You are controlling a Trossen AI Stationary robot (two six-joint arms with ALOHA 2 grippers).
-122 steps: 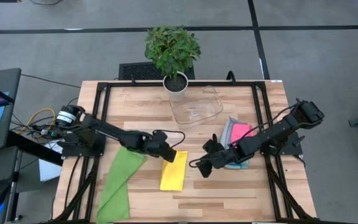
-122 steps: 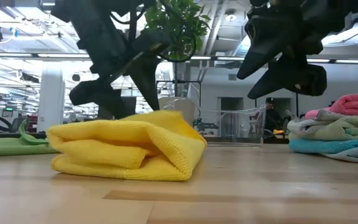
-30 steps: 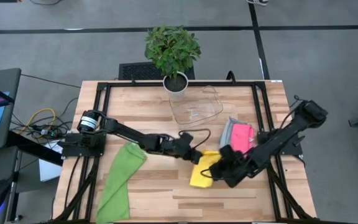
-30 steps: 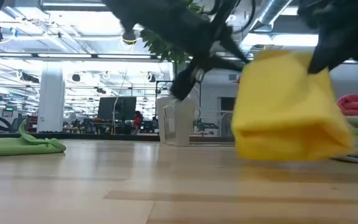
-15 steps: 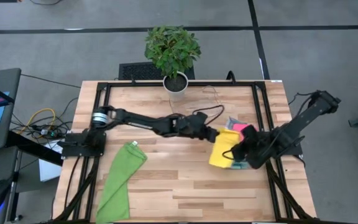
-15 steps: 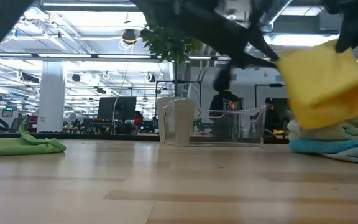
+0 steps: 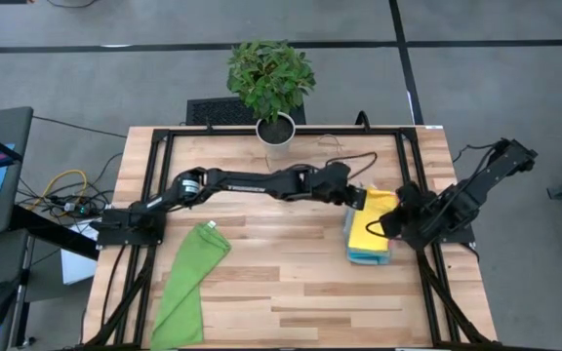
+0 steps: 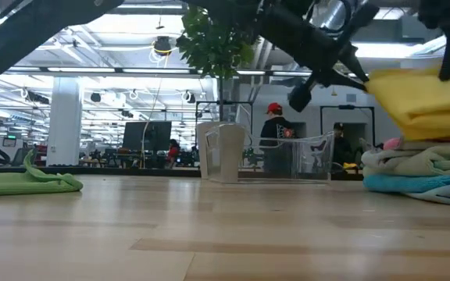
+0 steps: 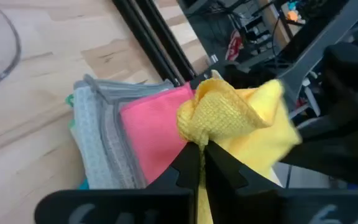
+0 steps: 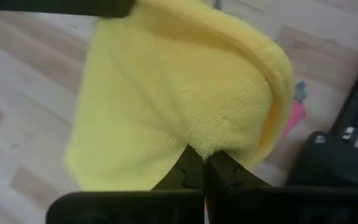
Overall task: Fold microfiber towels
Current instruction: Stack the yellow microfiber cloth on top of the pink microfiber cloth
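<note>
A folded yellow towel (image 7: 371, 226) hangs over a stack of folded towels (image 7: 369, 256) near the table's right edge. The stack shows pink (image 9: 157, 121) and grey (image 9: 98, 140) in the left wrist view and light blue at the bottom (image 8: 416, 186) in the low view. My left gripper (image 7: 361, 198) reaches across from the table's left and is shut on the yellow towel. My right gripper (image 7: 390, 222) is shut on its right side. A green towel (image 7: 191, 278) lies flat at the near left. My left gripper pinches a bunched corner of the yellow towel (image 9: 213, 115) between its two fingers, several layers together. The fingers come from the table's left, slanting down. My right gripper pinches a rounded fold of the yellow towel (image 10: 219, 140) between its two fingers, coming steeply from above on the towel's right side. The towel spreads away below the fingers (image 8: 428, 105), just over the stack; whether it touches the stack I cannot tell.
A potted plant (image 7: 271, 83) stands at the far edge. A clear plastic tray (image 8: 303, 160) sits behind my left arm, with the pot (image 8: 213, 152) beside it. Black frame rails (image 7: 427, 263) run along the table's sides. Bare wood lies in the near middle (image 7: 291, 292).
Both grippers have shut on the yellow towel and carried it up and toward the table's right edge. It has gone from lying on the table's near middle to over the stack, lifted clear of the table.
</note>
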